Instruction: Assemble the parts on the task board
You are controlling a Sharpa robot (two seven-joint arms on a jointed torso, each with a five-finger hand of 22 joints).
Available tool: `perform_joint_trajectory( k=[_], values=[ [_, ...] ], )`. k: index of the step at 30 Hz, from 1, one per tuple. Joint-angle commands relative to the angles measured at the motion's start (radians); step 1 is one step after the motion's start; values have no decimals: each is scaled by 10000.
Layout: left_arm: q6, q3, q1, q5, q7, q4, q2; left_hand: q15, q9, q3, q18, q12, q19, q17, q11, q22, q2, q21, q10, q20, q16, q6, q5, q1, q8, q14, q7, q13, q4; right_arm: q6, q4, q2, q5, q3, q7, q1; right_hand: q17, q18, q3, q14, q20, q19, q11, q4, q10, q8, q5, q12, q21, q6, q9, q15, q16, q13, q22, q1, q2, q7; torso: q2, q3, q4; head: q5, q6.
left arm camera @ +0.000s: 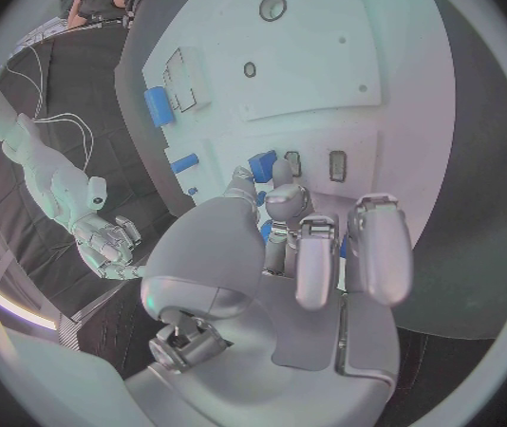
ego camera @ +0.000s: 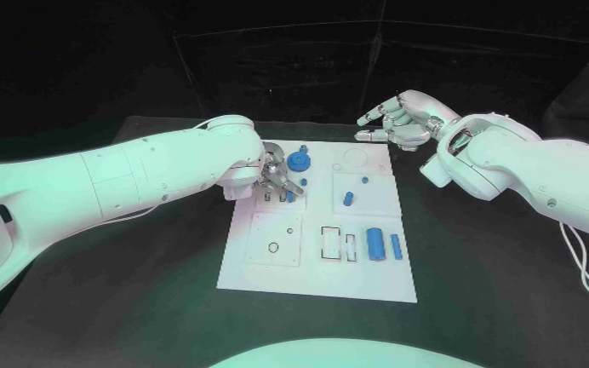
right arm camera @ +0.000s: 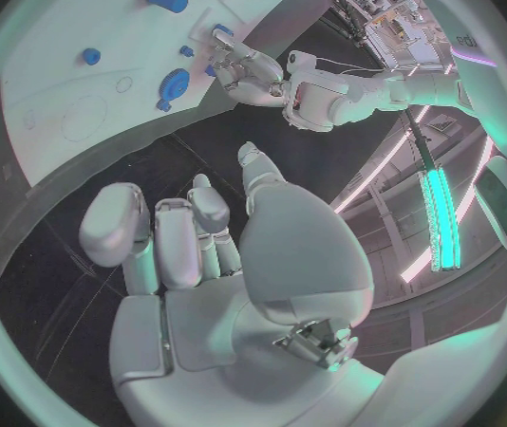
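Observation:
The white task board (ego camera: 264,270) lies in the middle of the black table. My left hand (ego camera: 280,176) hovers over its far left part and pinches a small blue part (left arm camera: 262,164) between thumb and a finger, right beside two narrow slots (left arm camera: 337,165). A round blue gear-like part (ego camera: 302,163) sits just beyond that hand. Two small blue parts (ego camera: 349,198) lie in the middle panel. A thick blue cylinder (ego camera: 374,244) and a thinner one (ego camera: 397,246) lie at the near right. My right hand (ego camera: 403,119) hangs off the board's far right corner, fingers loosely bent and holding nothing.
Round holes (ego camera: 272,244) mark the near left panel, and rectangular recesses (ego camera: 334,243) sit beside the cylinders. A drawn circle (ego camera: 355,158) marks the far right panel. Bare black table (ego camera: 491,283) runs along the board's right side.

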Motion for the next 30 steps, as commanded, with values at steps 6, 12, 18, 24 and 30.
perform_joint_trajectory(
  k=[6,12,18,24,30],
  values=[
    [177,-5,19,6,47,34,4,-89,106,465,-171,37,204,2633,-70,22,214,29,25,-84,31,-126,7,715,97,1073,-34,-3,-504,148,-56,41,6,9,-38,20,-24,164,-94,313,-39,10,-58,-5,-58,86,196,-85,-62,48,-2,-56,-73,-37,-32,34,142,-47,3,-3,-1,4,-33],
    [-132,-6,19,288,296,93,-58,-200,36,2253,-147,-217,155,2633,-167,-68,729,-42,-173,-206,31,-455,112,2309,-165,1073,-105,-143,-1563,180,-109,81,5,9,-52,20,-30,162,-123,317,-43,21,-61,-8,-65,99,313,-89,-71,41,-4,-60,-89,-52,-32,67,164,-49,4,-5,4,-7,-56],
    [-676,-5,16,491,525,283,-296,-82,178,5751,-140,-335,139,2633,-94,-61,-523,-84,-29,-112,31,-406,85,1190,-139,1073,3,-239,-1871,224,-171,108,5,9,-73,20,-40,166,-128,315,-43,15,-61,-7,-68,100,328,-92,-83,39,-5,-60,-98,-56,-53,68,166,-49,11,-3,9,-17,-74],
    [-1220,-6,11,548,584,648,-728,-97,507,8088,-137,-225,144,2633,-82,-38,-1350,-113,96,-100,31,-435,42,-40,160,1073,-8,-168,-2125,260,-229,116,4,8,-82,19,-64,170,-143,310,-44,7,-60,2,-84,103,346,-113,-99,38,-5,-60,-117,-78,-79,58,165,-49,20,8,10,-25,-99],
    [-1681,-10,-3,511,639,965,-1090,-104,577,8302,-150,-172,165,2633,-83,35,-1411,-75,130,-102,31,-448,36,-203,228,1073,-20,-121,-2180,259,-261,108,-62,8,-112,19,-97,179,-203,303,-44,-11,-58,39,-109,115,366,-145,-139,37,-5,-58,-152,-116,-142,12,157,-48,-5,4,39,-20,-128]
  ],
)
